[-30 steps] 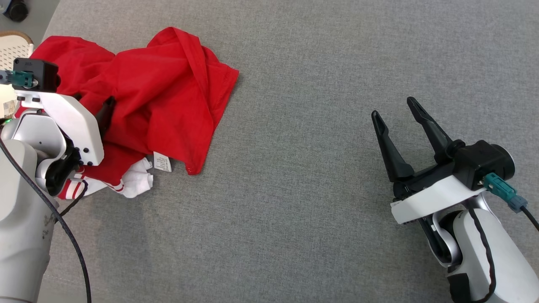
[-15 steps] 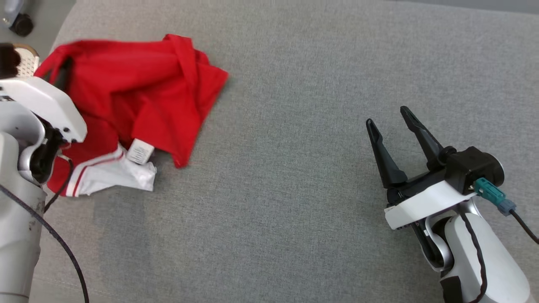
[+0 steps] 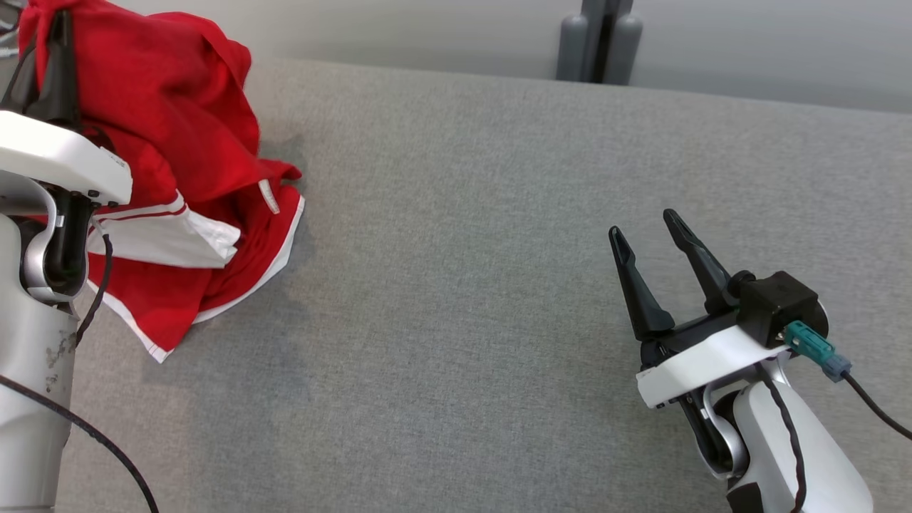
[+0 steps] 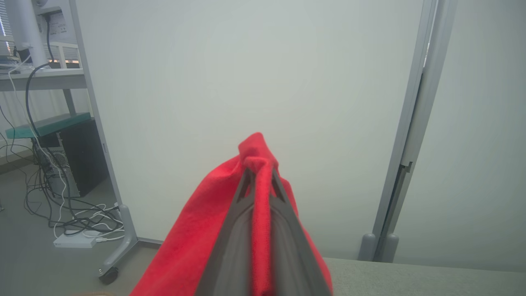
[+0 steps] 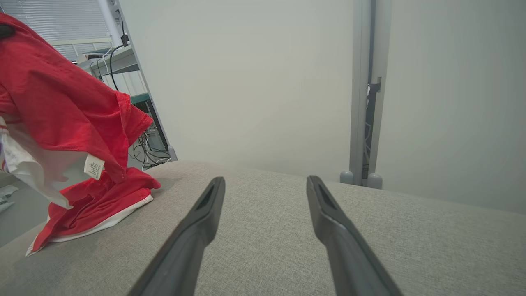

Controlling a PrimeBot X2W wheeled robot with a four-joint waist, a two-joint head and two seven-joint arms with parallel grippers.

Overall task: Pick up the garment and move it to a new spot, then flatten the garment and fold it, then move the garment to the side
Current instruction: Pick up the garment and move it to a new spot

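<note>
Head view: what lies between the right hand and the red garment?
Nothing but bare grey surface lies between the right hand and the garment, as the head view shows.

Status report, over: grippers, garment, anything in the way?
Left gripper shut on garment, held up, lower edge on grey surface. Right gripper open, empty. Nothing in the way between them.

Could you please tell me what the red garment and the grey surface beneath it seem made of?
Red garment with white trim: probably soft matte knit, perhaps cotton jersey; it drapes in loose folds, with stitched hems and a sewn-in label. Grey flecked surface: apparently woven upholstery fabric, matte, with fine heathered grain; rounded edge hints at padding.
</note>
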